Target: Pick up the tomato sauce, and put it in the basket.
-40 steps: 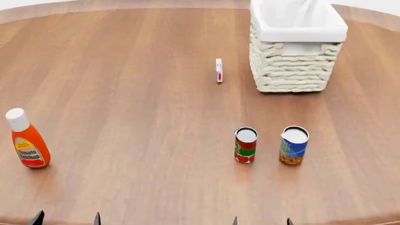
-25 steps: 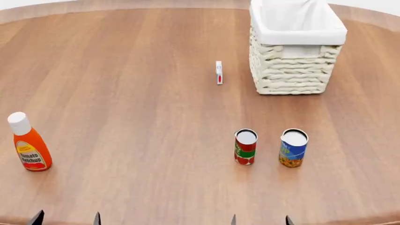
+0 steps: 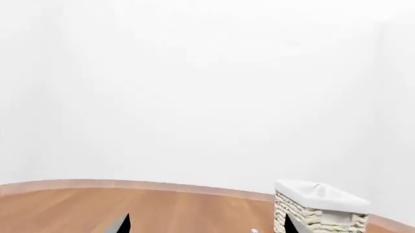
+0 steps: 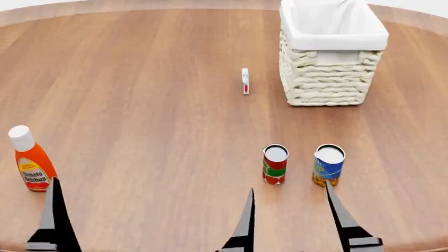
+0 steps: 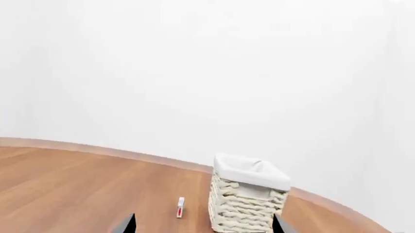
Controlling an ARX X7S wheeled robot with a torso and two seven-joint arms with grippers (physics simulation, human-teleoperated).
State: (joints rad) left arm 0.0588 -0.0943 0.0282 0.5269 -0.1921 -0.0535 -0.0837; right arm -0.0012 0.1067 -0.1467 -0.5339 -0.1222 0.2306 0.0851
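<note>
The tomato sauce [image 4: 275, 164], a small red-labelled can with a green band, stands upright on the wooden table [image 4: 140, 105] near the front. The basket [image 4: 332, 52], cream wicker with white lining, stands at the back right and also shows in the right wrist view [image 5: 250, 204] and the left wrist view [image 3: 318, 208]. My right gripper [image 4: 288, 189] is open and empty, its fingertips just in front of the two cans. My left gripper [image 3: 206, 225] is open and empty; only one of its fingers [image 4: 54, 210] shows in the head view, beside the ketchup bottle. Neither wrist view shows the tomato sauce.
A blue-and-yellow can [image 4: 328, 165] stands just right of the tomato sauce. An orange ketchup bottle [image 4: 31, 160] with a white cap stands at the front left. A small white-and-red item [image 4: 245, 81] stands left of the basket, also in the right wrist view [image 5: 180, 208].
Both grippers have come up and forward into the head view, from bare tips at its bottom edge. The right fingers now reach almost to the two cans. The objects have not moved.
</note>
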